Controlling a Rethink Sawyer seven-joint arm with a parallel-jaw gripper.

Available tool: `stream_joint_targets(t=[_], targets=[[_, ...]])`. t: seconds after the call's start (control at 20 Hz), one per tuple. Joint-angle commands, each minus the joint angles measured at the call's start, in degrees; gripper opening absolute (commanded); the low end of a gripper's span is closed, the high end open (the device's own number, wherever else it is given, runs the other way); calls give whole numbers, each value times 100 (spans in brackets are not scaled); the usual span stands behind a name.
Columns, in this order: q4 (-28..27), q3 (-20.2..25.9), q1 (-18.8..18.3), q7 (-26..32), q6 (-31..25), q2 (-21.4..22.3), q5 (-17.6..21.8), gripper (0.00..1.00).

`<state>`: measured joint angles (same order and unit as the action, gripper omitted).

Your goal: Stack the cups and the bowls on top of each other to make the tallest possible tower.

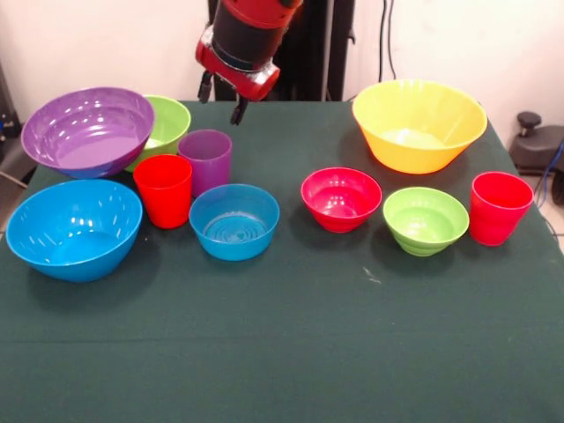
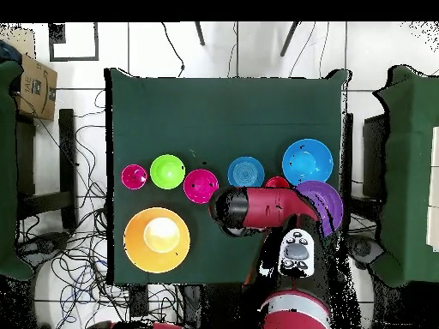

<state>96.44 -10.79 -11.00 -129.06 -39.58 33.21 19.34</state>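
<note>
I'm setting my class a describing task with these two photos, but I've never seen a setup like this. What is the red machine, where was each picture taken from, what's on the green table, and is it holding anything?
The red and black machine is a robot arm with a gripper at its tip. One picture is taken from across the table, facing the robot; the other looks straight down, with the robot's base at the bottom.

On the green table lie plastic dishes. In the facing picture, one side holds a purple bowl, a lime green bowl behind it, a big blue bowl, a small blue bowl, a red cup and a purple cup. The other side holds a big yellow bowl, a small red-pink bowl, a small green bowl and another red cup.

The gripper hangs above the table with nothing in it. Its jaws stand wide open.
</note>
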Motion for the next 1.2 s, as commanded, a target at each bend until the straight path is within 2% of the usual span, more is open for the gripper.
stream_joint_targets(t=[0.05,0.2,0.5,0.6,0.75,1.2], targets=[[897,947,-767,956,1395,662,496,100],[984,959,-766,772,1436,732,523,100],[887,1199,-1207,848,1670,599,743,100],[881,1232,-1363,834,1429,564,667,100],[773,1275,-1554,908,1356,461,768,100],[579,1290,-1519,735,1275,196,997,100]])
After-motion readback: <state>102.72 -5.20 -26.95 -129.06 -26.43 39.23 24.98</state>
